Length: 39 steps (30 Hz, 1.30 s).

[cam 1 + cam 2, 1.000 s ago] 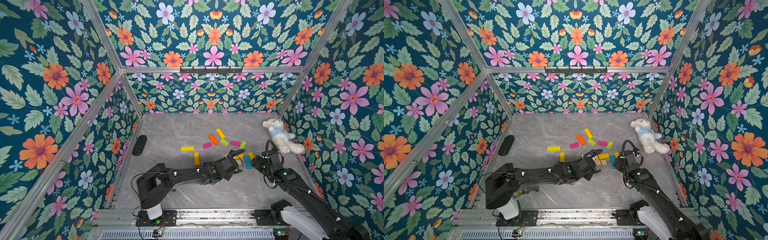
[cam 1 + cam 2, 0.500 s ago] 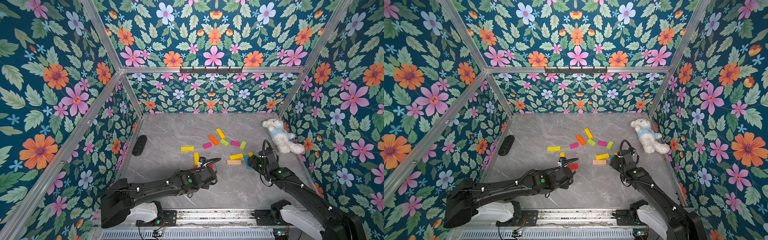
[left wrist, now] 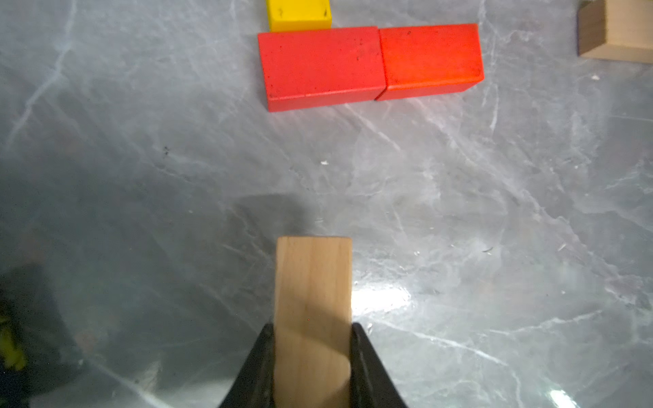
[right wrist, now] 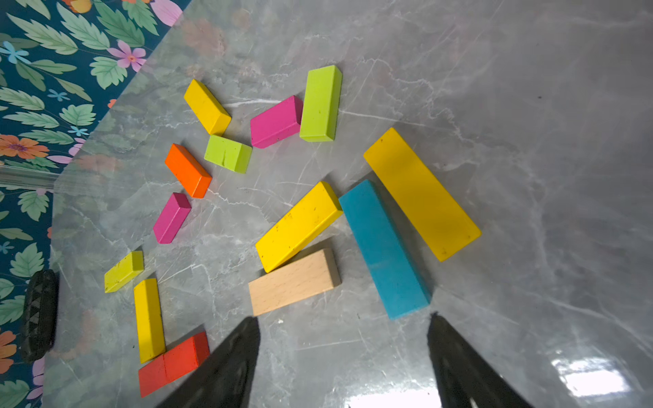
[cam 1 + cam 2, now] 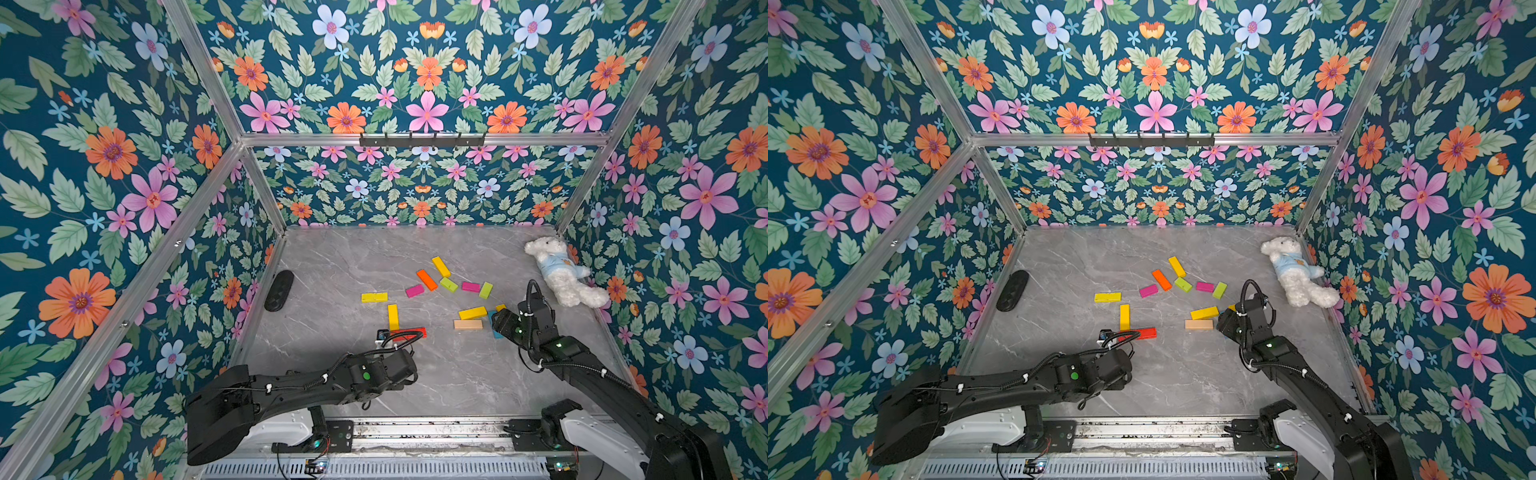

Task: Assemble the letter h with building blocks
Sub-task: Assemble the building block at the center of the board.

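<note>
My left gripper (image 3: 312,326) is shut on a plain wood block (image 3: 313,282) that sticks out ahead of its fingers, just above the marble floor. In front of it two red blocks (image 3: 321,67) (image 3: 429,60) lie end to end, and a yellow bar (image 5: 392,316) meets their left end at a right angle. My right gripper (image 4: 342,318) is open and empty, hovering close to a blue bar (image 4: 383,247) and a second plain wood block (image 4: 293,281). Yellow bars (image 4: 420,192) (image 4: 298,226) lie beside them. Lime, magenta, orange and yellow blocks are scattered farther back.
A white plush bear (image 5: 561,270) lies against the right wall at the back. A black oval object (image 5: 279,289) sits on the floor by the left wall. Flowered walls close in three sides, and a metal rail (image 5: 415,432) runs along the front.
My left arm has drawn back from the pile on the right to the front centre, carrying the plain wood block. The right gripper has shifted slightly and stayed open.
</note>
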### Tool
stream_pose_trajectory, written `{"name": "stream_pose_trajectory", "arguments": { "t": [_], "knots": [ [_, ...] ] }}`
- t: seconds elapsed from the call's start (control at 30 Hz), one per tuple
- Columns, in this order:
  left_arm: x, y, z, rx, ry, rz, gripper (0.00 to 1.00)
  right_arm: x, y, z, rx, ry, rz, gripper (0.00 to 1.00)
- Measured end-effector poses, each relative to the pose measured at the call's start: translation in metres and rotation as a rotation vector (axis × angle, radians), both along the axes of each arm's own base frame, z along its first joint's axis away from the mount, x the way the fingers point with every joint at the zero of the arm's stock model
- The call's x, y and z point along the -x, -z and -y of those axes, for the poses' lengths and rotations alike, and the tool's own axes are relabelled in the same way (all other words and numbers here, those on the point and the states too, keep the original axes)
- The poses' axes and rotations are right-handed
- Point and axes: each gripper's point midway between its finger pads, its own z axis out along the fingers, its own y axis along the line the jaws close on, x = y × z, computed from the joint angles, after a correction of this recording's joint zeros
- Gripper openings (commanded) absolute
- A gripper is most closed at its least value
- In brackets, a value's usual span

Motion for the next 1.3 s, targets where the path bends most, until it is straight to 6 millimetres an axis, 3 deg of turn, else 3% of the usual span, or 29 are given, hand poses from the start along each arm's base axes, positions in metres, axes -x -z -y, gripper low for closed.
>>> {"name": "stream_pose_trajectory", "arguments": {
  "t": [0.2, 0.57, 1.3],
  "knots": [
    [-0.01, 0.004, -0.007, -0.023, -0.041, 0.017, 0.0, 0.0, 0.002, 0.0, 0.005, -0.006, -0.002, 0.77],
    [-0.034, 0.008, -0.002, -0.048, -0.047, 0.035, 0.0, -0.001, 0.004, 0.001, 0.005, -0.005, -0.005, 0.78],
    [-0.046, 0.02, -0.005, -0.061, -0.051, 0.028, 0.0, -0.002, 0.005, 0.005, 0.0, 0.006, -0.009, 0.78]
  ]
}}
